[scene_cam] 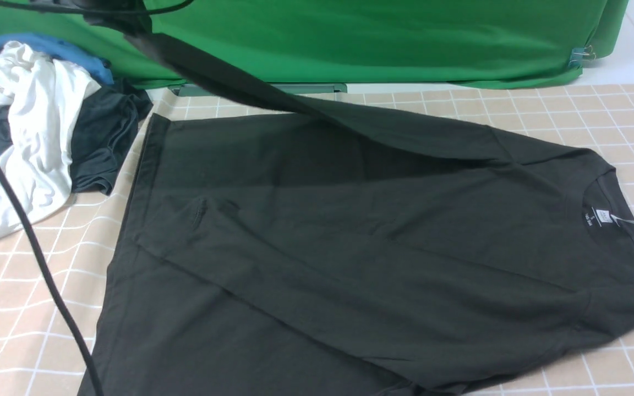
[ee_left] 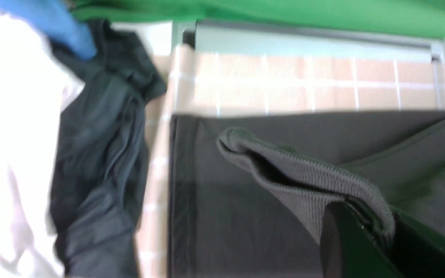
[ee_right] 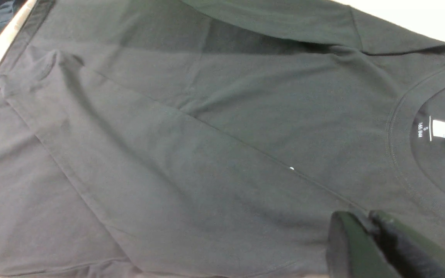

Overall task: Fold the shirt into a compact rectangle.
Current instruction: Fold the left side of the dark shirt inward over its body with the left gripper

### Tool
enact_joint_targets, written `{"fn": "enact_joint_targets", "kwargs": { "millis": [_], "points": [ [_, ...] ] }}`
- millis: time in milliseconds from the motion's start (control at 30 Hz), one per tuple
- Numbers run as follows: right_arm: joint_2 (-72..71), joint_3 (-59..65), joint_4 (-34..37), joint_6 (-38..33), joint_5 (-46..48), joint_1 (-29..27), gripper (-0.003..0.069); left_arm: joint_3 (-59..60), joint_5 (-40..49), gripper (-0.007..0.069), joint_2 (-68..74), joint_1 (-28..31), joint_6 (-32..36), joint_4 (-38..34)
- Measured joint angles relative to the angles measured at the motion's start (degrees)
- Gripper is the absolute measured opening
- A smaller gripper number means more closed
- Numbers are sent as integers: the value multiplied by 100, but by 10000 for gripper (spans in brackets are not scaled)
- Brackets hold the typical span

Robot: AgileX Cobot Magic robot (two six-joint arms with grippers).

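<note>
The black shirt (scene_cam: 350, 231) lies spread on the checked table, collar and label (scene_cam: 603, 216) to the right, hem to the left. One long sleeve (scene_cam: 229, 82) is pulled taut up and away toward the far left. In the left wrist view my left gripper (ee_left: 361, 216) is shut on the ribbed cuff (ee_left: 303, 173) of that sleeve, held above the shirt's hem corner. My right gripper (ee_right: 365, 218) is shut, hovering over the shirt's body (ee_right: 207, 135) near the collar, with nothing seen between its fingers. It is out of the front view.
A pile of clothes lies at the far left: a white garment (scene_cam: 31, 126), a dark teal-grey one (scene_cam: 102, 137) and a blue one (scene_cam: 47, 47). A green cloth (scene_cam: 377, 38) hangs behind the table. A black cable (scene_cam: 31, 236) crosses the left foreground.
</note>
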Motion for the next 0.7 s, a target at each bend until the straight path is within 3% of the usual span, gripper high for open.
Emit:
{"fn": "enact_joint_targets", "kwargs": {
  "millis": [300,700],
  "points": [
    [0,0,0,0,17,0,91,2129,-51,34,-1097,-251,-402,538],
    [0,0,4,-13,22,0,91,5422,-1461,35,-1931,-274,-765,392]
  ]
}}
